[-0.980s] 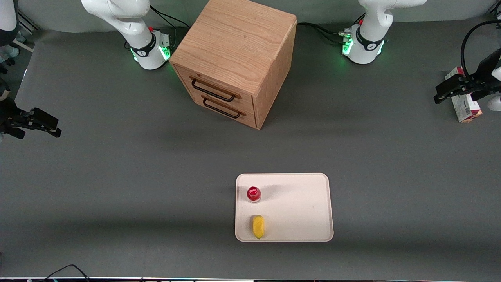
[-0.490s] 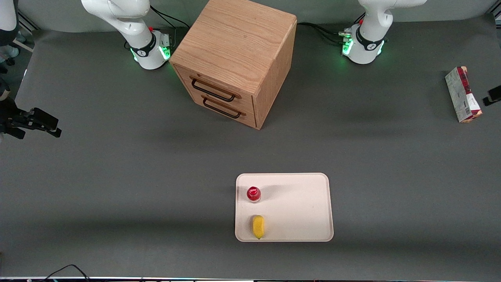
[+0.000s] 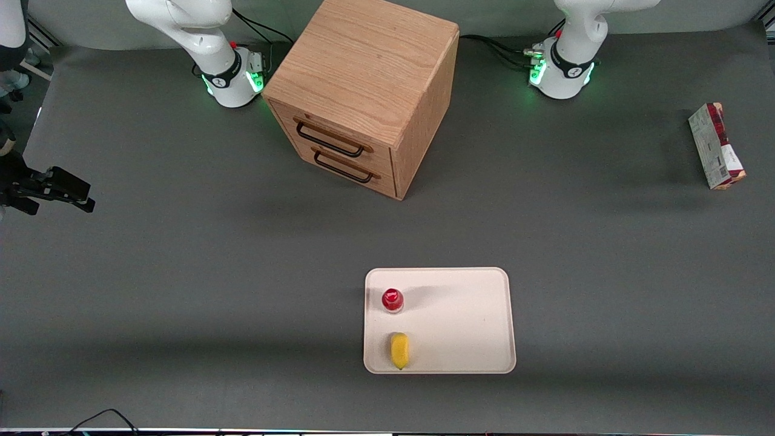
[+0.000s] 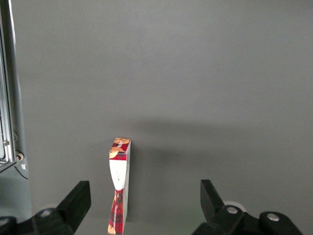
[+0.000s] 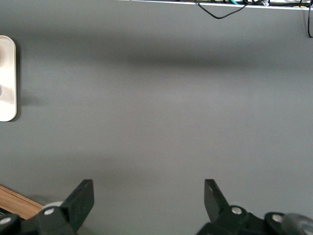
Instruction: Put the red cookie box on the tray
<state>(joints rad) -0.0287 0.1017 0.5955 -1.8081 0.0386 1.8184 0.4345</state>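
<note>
From the front, the red cookie box (image 3: 717, 146) lies on the grey worktop (image 3: 242, 254) at the working arm's end, well apart from the tray (image 3: 460, 321) and farther from the front camera than it. Its grey-white printed side faces sideways, with the red plaid showing along one long edge. The tray sits nearer the front camera, in front of the wooden cabinet (image 3: 363, 91) and apart from it. On the tray are a small red-capped bottle (image 3: 392, 300) and a yellow item (image 3: 399, 350), the yellow one nearer the camera, both along the rim toward the parked arm's end.

The front view shows nothing of the end effector. The left wrist view does: the end effector (image 4: 145, 203) hangs above the worktop with its two black fingers (image 4: 78, 200) spread wide and nothing between them. In that view the box appears end-on, standing on a narrow long side, its red plaid and white face turned to the camera, close to one finger but not touching it. A metal rail (image 4: 7, 83) at the worktop's edge also shows here.

The right wrist view catches just a sliver of the tray's rim (image 5: 7, 78).
</note>
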